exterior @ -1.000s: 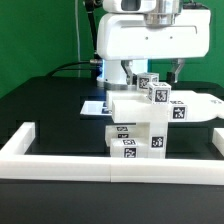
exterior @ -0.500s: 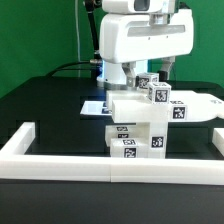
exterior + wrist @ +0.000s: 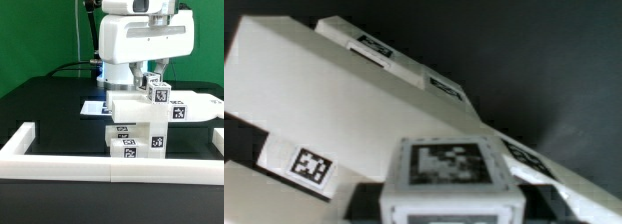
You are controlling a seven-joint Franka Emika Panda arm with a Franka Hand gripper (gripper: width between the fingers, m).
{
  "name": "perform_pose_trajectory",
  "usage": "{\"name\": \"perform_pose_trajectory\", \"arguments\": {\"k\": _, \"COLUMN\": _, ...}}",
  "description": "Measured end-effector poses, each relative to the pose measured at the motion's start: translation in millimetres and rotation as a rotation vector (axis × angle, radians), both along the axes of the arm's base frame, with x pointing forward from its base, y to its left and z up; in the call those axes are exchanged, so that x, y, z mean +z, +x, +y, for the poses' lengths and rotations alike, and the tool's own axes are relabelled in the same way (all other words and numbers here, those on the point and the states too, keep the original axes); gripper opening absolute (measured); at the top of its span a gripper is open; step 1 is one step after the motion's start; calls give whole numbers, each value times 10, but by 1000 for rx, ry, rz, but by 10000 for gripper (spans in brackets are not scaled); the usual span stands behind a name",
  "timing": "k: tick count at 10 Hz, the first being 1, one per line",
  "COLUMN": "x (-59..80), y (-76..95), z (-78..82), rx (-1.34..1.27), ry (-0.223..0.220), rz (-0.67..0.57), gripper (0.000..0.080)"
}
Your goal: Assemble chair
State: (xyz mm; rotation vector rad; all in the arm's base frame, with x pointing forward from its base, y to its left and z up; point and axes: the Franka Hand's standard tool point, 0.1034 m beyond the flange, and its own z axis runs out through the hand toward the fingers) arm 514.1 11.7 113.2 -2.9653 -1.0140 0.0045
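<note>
Nearest to us in the exterior view runs the low white border rail (image 3: 110, 165) along the front of the black counter (image 3: 50, 110). Just behind it stands the chair (image 3: 140, 125), part built: chunky white blocks stacked near the middle of the counter, most faces carrying square black-and-white tags. A broad flat slab sits across the top and reaches toward the exterior view's right, and a small tagged block (image 3: 158, 93) stands upright on it.

Beyond and above the chair hangs the robot's big white wrist housing, with the hand (image 3: 152, 72) lowered right at that small block. From this side the fingers can be seen on either side of it, a little way apart. The wrist view shows a tagged block (image 3: 452, 168) directly under the camera, with dark shapes at its sides that may be the fingers; whether they press on it we cannot say.

We judge the step in hand to be taking hold of this upright piece, or seating it on the slab. The next move calls for a firm, square grip and a straight path, so the stack below is not nudged. Further back lies the marker board (image 3: 95, 105).
</note>
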Motion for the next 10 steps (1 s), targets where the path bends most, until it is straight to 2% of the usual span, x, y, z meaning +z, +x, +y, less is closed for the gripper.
{"name": "perform_pose_trajectory", "arguments": {"k": 10, "x": -3, "y": -1, "z": 7, "rx": -576, "ry": 0, "rz": 5, "gripper": 285}}
